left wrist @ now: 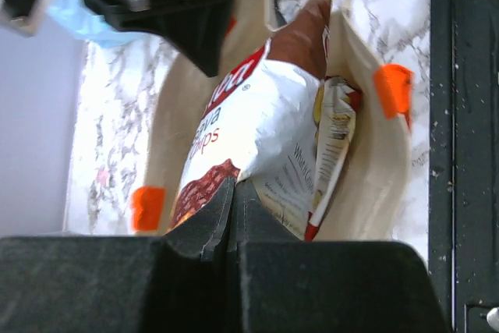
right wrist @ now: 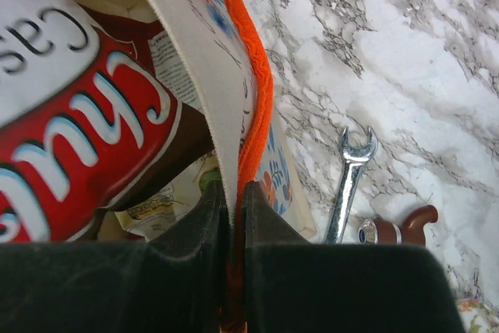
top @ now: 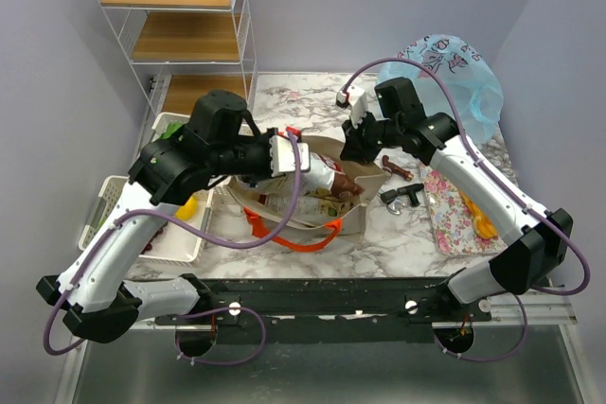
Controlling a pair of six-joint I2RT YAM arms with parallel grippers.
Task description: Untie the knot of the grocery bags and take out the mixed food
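Beige tote (top: 367, 217), orange handles (top: 305, 239); red-white-brown snack packet (left wrist: 257, 115); grey-veined marble table (top: 303, 92).

Can't read snack packet (right wrist: 70, 115) print, cropped at frame edge. Can't see tote (right wrist: 195, 37) contents beneath, nor basket (top: 175, 251) contents under left arm (top: 123, 234).

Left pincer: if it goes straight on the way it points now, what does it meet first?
The snack packet the left pincer grips inside the canvas tote; behind it probably the right pincer, depth unclear.

Arched inward, left arm (top: 114, 234) and right arm (top: 473, 172); left pincer (left wrist: 232, 191) and right pincer (right wrist: 234, 193) both clamped tight.
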